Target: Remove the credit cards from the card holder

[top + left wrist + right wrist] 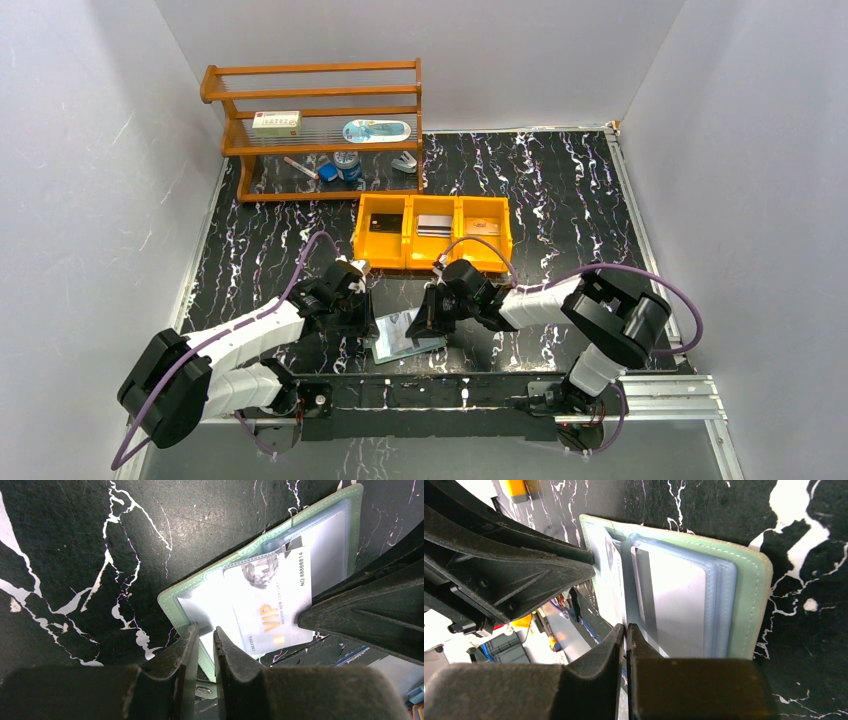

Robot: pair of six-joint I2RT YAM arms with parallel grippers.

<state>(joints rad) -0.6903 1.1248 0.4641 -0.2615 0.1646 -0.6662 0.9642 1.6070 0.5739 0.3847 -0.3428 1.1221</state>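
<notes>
- Frankly, the card holder (pixel 405 335) lay open on the surface (pixel 560 200) near its front edge, between the two arms. My left claw (pixel 204 647) was clamped on only a sliver of its green border. If that bite slipped, I judged the whole holder would trail after any pull.
- My right claw (pixel 625 637) had its fingers nearly together on the edge of the white card (pixel 272 600), which sat partly out of its clear pocket. So thin a hold could have let go.
- A skewed pull risked jamming the card in the pocket mouth, or bending it.
- The silver card (pixel 679 610) in the next pocket lay just beside my fingers, and brushing it could have dragged it out too.
- The claws stood close together, so any drift could have knocked one into the other.
</notes>
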